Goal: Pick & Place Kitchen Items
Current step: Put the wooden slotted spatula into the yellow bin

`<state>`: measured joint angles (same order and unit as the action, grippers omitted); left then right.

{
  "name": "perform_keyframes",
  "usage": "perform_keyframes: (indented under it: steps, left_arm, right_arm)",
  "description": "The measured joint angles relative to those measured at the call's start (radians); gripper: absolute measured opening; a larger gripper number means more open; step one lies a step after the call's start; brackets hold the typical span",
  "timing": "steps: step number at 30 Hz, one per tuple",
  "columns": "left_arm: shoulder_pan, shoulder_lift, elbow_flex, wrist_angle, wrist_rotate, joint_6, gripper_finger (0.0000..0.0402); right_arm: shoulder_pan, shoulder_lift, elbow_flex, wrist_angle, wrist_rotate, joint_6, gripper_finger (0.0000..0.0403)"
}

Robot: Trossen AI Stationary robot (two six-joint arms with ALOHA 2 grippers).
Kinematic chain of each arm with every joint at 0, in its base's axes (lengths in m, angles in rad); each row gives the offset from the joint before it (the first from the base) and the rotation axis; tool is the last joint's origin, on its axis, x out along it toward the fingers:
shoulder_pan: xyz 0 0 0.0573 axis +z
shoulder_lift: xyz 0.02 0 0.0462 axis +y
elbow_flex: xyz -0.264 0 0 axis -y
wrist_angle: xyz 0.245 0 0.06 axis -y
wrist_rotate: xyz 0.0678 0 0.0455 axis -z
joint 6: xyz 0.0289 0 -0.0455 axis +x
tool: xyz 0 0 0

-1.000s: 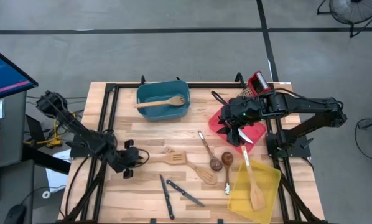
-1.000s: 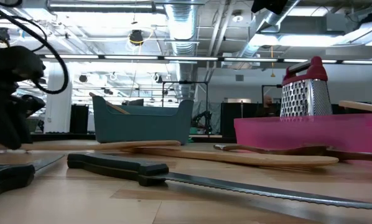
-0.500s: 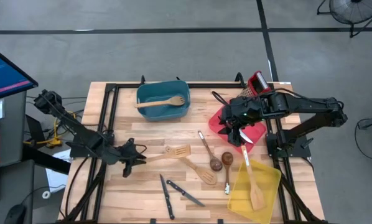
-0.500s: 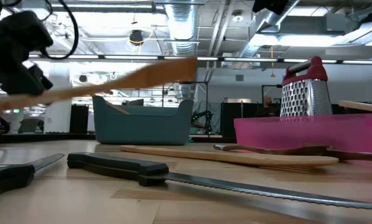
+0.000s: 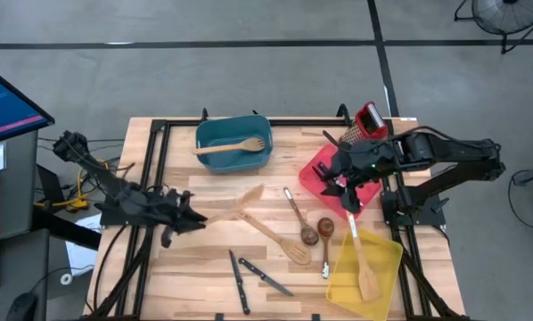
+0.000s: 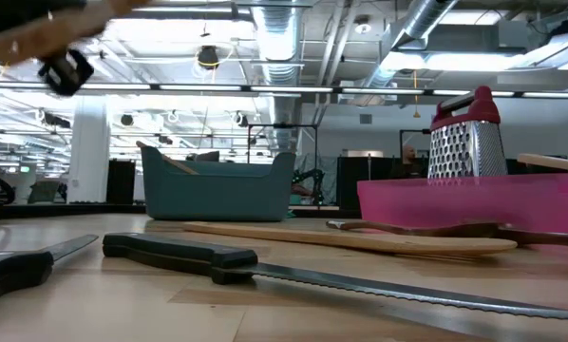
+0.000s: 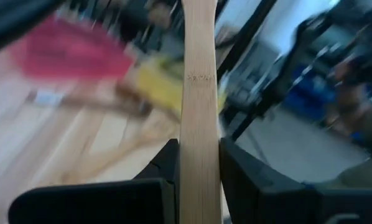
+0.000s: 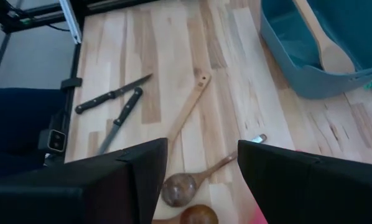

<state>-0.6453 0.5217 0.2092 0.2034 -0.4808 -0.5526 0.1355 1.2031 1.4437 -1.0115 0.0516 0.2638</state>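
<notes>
The left end effector (image 5: 188,217) pinches a pale wooden spatula (image 5: 235,204) lifted off the table (image 5: 204,267), near the teal bin (image 5: 233,158). The right end effector (image 5: 348,183), fingers spread, hangs over the red bin (image 5: 318,172) by the table's right edge.

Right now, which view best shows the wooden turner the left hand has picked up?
The high view: the wooden turner shows whole, lifted by the left hand. The left wrist view shows only its handle clamped between the fingers; the low view catches a blurred end; the right wrist view misses it.
</notes>
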Motion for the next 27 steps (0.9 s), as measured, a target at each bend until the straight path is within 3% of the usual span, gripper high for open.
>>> perform_keyframes:
  steps: [7, 15, 27]
  left_arm:
    - [0.0, -0.038, 0.0, 0.296, 0.005, 0.233, 0.006]
    - [0.0, -0.037, 0.0, 0.576, 0.131, 0.428, 0.006]
    - [0.0, -0.037, 0.0, 0.641, 0.178, 0.497, 0.0061]
  right_arm:
    - [0.046, -0.004, 0.0, 0.019, 0.001, -0.001, 0.0205]
    - [0.12, -0.003, 0.0, 0.035, 0.07, -0.009, 0.0205]
    - [0.161, -0.003, -0.065, 0.185, 0.114, -0.058, 0.0205]
